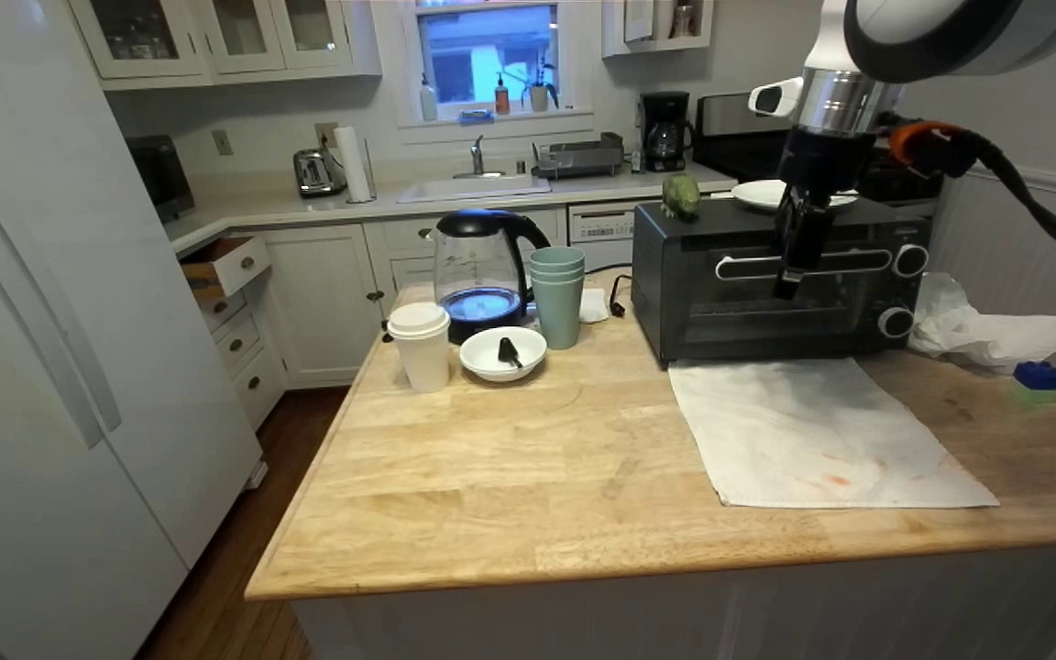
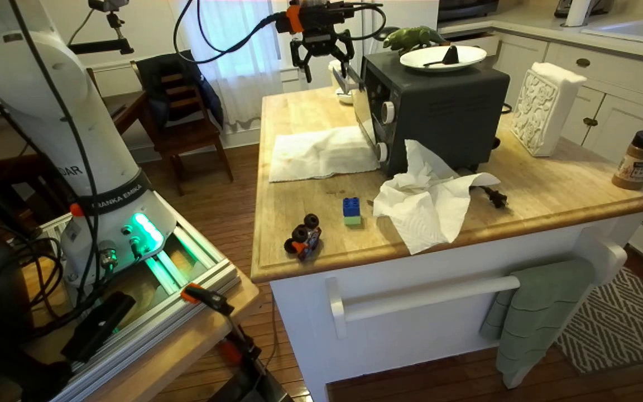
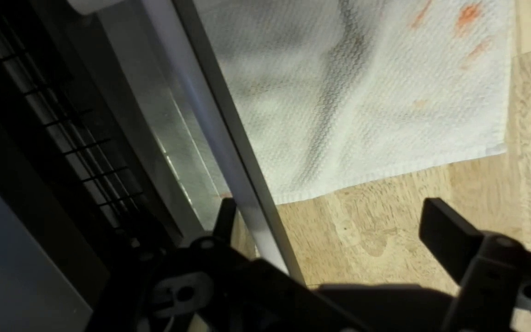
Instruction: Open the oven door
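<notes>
The small black toaster oven (image 2: 438,117) stands on the wooden island. Its glass oven door (image 2: 363,109) is ajar, its top edge tilted away from the body. The door also shows in an exterior view (image 1: 739,312). In the wrist view, the bar handle (image 3: 210,124) runs diagonally, and the dark inside with a wire rack (image 3: 95,152) shows beside it. My gripper (image 2: 327,72) is open, pointing down over the handle. In the wrist view, the gripper (image 3: 330,216) has one finger on the oven side of the handle, close to it, and the other finger well out in front. Contact is unclear.
A white cloth (image 1: 821,440) lies in front of the oven. A plate (image 2: 444,57) and a green toy dinosaur (image 2: 413,38) sit on top. Crumpled paper towel (image 2: 427,201) and toy blocks (image 2: 351,211) lie beside it. A kettle (image 1: 478,275) and stacked cups (image 1: 557,302) stand nearby.
</notes>
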`<action>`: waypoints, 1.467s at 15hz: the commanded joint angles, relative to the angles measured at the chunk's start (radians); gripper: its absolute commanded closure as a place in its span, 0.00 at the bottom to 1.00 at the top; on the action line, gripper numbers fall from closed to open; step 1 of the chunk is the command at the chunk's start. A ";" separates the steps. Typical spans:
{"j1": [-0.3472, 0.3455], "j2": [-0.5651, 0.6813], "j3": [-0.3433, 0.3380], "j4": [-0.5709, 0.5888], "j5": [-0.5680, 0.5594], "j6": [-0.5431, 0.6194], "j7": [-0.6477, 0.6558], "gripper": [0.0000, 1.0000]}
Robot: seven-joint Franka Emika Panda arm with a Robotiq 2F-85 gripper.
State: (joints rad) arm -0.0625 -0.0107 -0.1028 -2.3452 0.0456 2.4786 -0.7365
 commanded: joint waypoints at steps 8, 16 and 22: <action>0.007 -0.058 0.021 -0.105 0.200 -0.049 0.035 0.00; 0.032 -0.117 0.021 -0.200 0.250 -0.028 0.040 0.00; 0.040 -0.142 0.016 -0.240 0.262 -0.022 0.048 0.00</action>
State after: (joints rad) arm -0.0358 -0.1127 -0.0793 -2.5502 0.2806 2.4452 -0.7004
